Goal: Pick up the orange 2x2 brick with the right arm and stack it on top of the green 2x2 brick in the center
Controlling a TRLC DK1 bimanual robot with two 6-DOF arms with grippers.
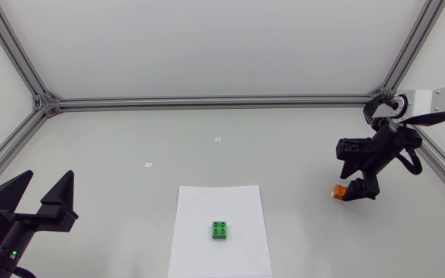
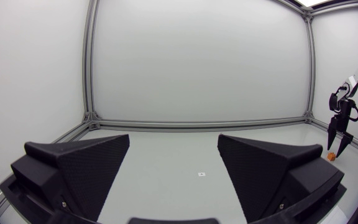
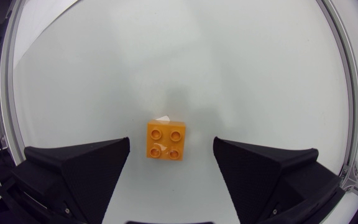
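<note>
The right pincer point(image 1: 354, 190) hangs released over the orange brick point(image 3: 166, 140), which lies on the surface point(image 1: 300, 154) well apart from the green brick point(image 1: 220, 230). It looks light, stiff and smooth, so take two flat opposite sides.

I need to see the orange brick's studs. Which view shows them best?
The right wrist view: the orange brick sits studs up between the open right end effector's fingers. The head view shows it small and partly hidden by that end effector; the left wrist view, a distant speck.
</note>
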